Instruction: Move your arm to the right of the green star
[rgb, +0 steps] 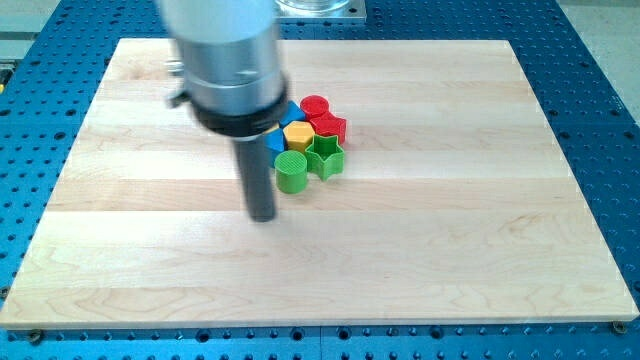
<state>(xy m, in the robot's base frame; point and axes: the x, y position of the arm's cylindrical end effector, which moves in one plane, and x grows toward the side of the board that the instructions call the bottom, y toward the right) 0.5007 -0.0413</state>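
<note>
- Your tip (262, 216) rests on the wooden board (480, 250), at the view's lower left of a tight cluster of blocks near the board's middle.
- The green star (325, 157) sits at the cluster's lower right corner, touching the green cylinder (291, 172) on its left and the yellow hexagon (299, 136) just above.
- Two red blocks close the cluster at the top: a red cylinder (315, 105) and a second red piece (330, 126), whose shape is hard to read.
- A blue block (276, 141) peeks out behind the rod (258, 175), mostly hidden, shape unclear.
- You have no pincer here; the arm ends in a plain rod, so there is nothing to hold apart or together.
- The step in hand, by the look of it, is the approach: your tip is on the wrong side, left of the star, with the green cylinder between them.
- The next move likely calls for a detour: swing below the cluster, well clear of the green cylinder, then come up to bare board just right of the star.
- Cutting straight across would probably shove the cylinder and star along.
</note>
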